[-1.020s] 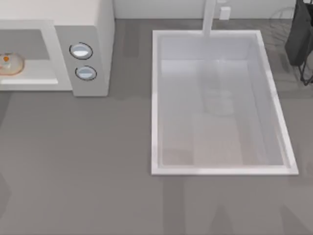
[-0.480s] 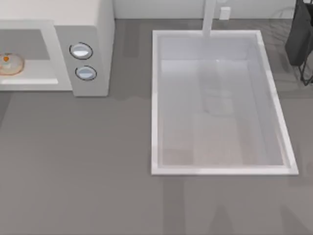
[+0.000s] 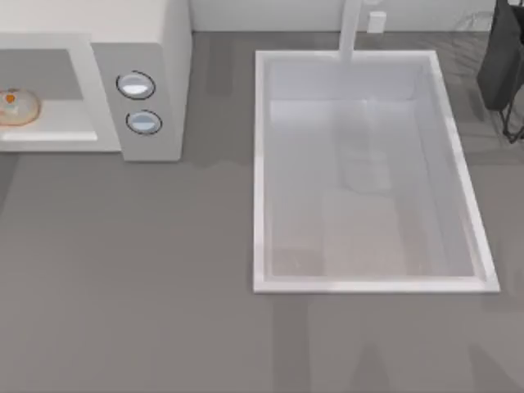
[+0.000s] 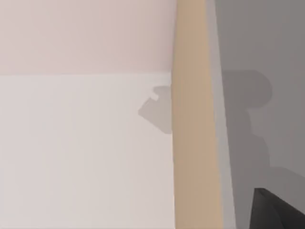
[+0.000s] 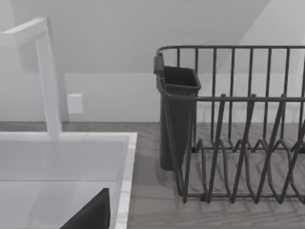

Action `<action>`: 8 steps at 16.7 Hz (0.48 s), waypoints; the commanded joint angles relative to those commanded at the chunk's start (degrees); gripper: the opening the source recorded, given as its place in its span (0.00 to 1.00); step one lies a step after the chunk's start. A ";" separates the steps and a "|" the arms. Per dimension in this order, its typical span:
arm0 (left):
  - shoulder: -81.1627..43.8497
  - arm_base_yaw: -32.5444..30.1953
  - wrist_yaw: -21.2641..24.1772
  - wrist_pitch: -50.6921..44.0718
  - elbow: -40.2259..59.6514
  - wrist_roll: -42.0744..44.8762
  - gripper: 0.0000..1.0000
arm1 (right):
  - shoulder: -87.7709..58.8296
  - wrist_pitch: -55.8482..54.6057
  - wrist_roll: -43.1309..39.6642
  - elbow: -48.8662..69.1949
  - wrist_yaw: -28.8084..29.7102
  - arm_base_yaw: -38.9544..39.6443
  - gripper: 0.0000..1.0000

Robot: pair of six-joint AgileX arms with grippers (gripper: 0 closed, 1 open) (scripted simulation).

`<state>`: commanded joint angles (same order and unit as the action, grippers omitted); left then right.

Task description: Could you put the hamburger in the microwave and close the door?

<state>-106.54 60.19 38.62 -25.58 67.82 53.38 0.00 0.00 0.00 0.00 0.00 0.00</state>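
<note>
Hamburger (image 3: 16, 107) sitting inside the open microwave (image 3: 151, 49) cavity at the bench's (image 3: 164, 270) far left; sink (image 3: 260, 164) at centre; dish rack (image 5: 228, 124) beside it; our tools' grip we cannot tell

Even, soft light; faint blurred shadows across the table (image 3: 164, 270); no glare.

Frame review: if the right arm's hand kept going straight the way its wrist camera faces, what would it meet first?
Most likely the dark wire dish rack with its cutlery holder, standing on the counter beside the sink and faucet. Depth is hard to judge, so take this as a guess.
</note>
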 joint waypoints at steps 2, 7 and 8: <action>-1.13 0.19 0.05 2.93 -2.36 -0.01 0.00 | 0.00 0.00 0.00 0.00 0.00 0.00 1.00; -1.17 0.01 0.10 3.36 -2.83 -0.03 0.00 | 0.00 0.00 0.00 0.00 0.00 0.00 1.00; -1.00 -0.10 0.05 3.46 -3.01 -0.14 0.00 | 0.00 0.00 0.00 0.00 0.00 0.00 1.00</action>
<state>-107.54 60.09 38.67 -22.11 64.81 53.24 0.00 0.00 0.00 0.00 0.00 0.00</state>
